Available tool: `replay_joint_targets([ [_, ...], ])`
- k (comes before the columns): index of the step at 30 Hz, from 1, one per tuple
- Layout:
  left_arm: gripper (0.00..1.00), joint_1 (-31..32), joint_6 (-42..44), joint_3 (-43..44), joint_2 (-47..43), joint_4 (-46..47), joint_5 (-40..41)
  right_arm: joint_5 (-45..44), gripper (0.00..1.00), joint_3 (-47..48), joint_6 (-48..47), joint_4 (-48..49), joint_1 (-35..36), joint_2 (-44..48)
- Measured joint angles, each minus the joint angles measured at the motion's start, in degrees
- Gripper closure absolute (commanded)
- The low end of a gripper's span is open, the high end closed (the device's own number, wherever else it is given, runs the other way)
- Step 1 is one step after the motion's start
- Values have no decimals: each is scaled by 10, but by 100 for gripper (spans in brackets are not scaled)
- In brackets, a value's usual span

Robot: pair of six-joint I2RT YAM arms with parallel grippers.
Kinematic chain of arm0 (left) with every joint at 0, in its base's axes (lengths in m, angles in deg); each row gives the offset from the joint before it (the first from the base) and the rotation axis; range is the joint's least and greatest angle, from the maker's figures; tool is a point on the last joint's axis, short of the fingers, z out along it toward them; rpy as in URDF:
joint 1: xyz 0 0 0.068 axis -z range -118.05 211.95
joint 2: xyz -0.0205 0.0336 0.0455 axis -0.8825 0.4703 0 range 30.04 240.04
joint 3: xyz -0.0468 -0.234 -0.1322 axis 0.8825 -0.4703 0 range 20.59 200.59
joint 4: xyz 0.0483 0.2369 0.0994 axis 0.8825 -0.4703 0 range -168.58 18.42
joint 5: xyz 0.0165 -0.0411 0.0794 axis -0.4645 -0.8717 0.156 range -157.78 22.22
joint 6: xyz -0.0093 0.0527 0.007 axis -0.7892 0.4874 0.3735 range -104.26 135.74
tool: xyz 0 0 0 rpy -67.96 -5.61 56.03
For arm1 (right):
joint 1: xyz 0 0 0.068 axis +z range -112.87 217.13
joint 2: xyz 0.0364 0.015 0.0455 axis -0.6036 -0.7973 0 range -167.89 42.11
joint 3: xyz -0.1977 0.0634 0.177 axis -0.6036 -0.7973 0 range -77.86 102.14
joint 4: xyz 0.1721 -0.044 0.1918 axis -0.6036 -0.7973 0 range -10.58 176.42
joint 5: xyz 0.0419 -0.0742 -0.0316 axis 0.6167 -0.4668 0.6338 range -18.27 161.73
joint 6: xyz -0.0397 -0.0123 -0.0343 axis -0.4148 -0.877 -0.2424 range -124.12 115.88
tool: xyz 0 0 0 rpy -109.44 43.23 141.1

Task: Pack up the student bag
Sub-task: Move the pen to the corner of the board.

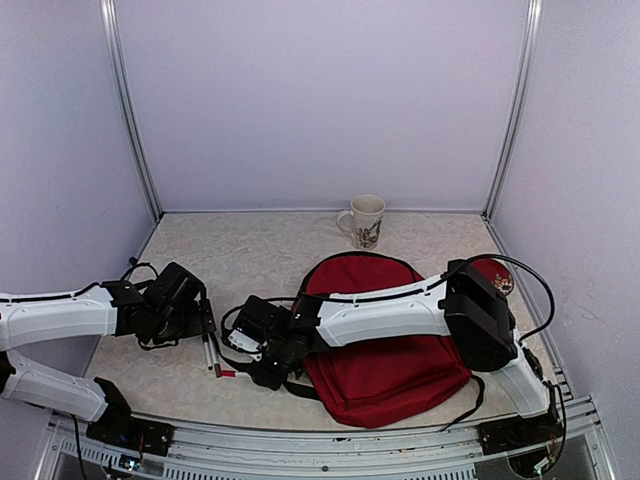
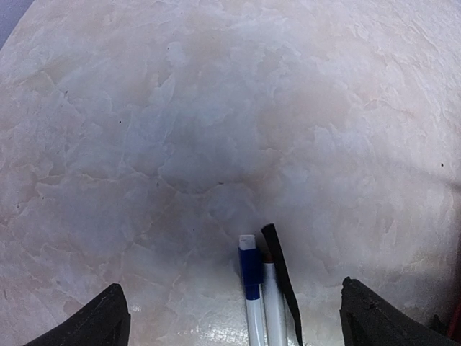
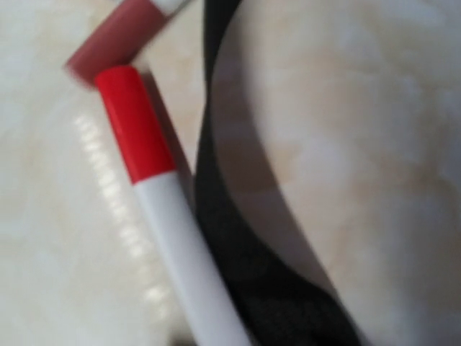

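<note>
The student bag (image 1: 395, 365), dark red with black straps, lies flat at the front right, and my right arm reaches left across it. Two white markers (image 1: 211, 348) lie on the table to its left. My left gripper (image 1: 203, 318) is open and straddles them. In the left wrist view a blue-capped marker (image 2: 251, 277), a second white marker (image 2: 271, 306) and a black strap (image 2: 279, 267) lie between its fingers (image 2: 104, 321). My right gripper (image 1: 248, 370) hovers low by a red-capped marker (image 3: 155, 187) and a black strap (image 3: 241, 238). Its fingers are out of view.
A patterned mug (image 1: 365, 220) stands at the back of the table behind the bag. Another dull red cap (image 3: 119, 36) shows at the top of the right wrist view. White walls enclose the table on three sides.
</note>
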Motion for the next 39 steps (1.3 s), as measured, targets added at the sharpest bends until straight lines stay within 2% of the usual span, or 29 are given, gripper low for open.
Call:
replay_joint_targets([
  [6, 1, 0, 0, -2, -3, 0, 0, 2, 54, -1, -23, -20, 23, 11],
  [14, 1, -1, 0, -9, -11, 0, 0, 13, 56, -3, -54, -1, 30, 47],
  [22, 1, -8, 0, -10, -14, 0, 0, 2, 52, 88, -82, -46, 27, -29],
  [24, 1, -9, 0, -12, -18, 0, 0, -2, 57, 89, -87, -60, 27, -41],
  [27, 1, -12, 0, -14, -20, 0, 0, -7, 73, 96, -93, -71, 27, -47],
  [32, 1, -14, 0, -15, -20, 0, -1, -17, 91, 96, -94, -91, 27, -48],
  [39, 1, -18, 1, -15, -20, 0, -1, -27, 94, 67, -87, -104, 34, -26],
])
